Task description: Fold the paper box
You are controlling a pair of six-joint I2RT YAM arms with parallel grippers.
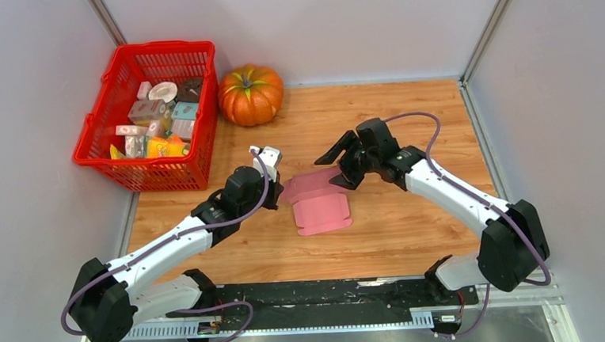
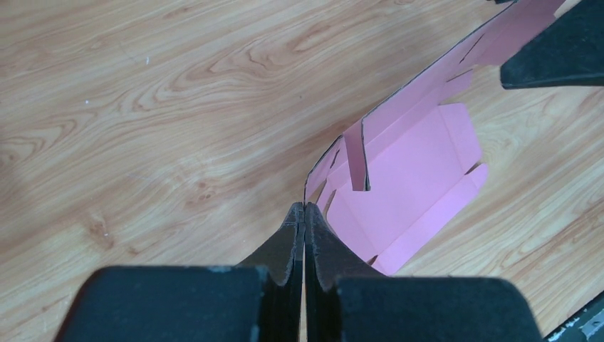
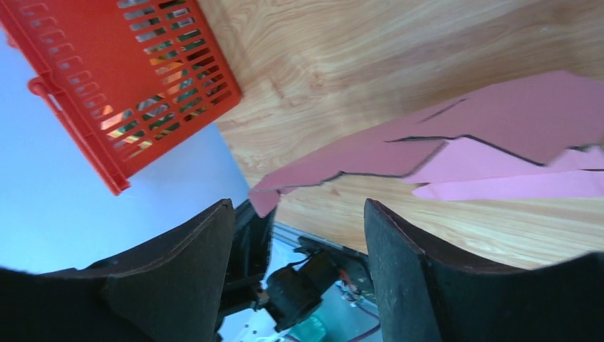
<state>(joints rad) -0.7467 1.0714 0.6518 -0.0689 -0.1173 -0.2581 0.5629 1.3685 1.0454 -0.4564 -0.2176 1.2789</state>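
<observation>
Left wrist view, left pincer (image 2: 304, 208) clenched on paper box (image 2: 413, 178) corner, right pincer (image 3: 299, 206) released beside far flap

One paper box (image 1: 323, 213), pumpkin (image 1: 250, 96), basket (image 1: 161, 172) (stocked)

L arm (image 1: 169, 246) is stretched fwd and inward from its base at the near-left corner, forearm low, wrist turned toward centre. L gripper (image 2: 304, 208) is seen w/ both fingers pressed flat together, tips clamped on a thin edge of the paper box (image 2: 420, 178). R arm (image 1: 451, 193) is extended fwd and inward from the near-right base, wrist angled down toward centre. R gripper (image 3: 298, 206) is seen w/ fingers spread wide, nothing gripped btwn them; whether a flap is touched can't be told. The grippers are faced toward each other, near but apart.
</observation>
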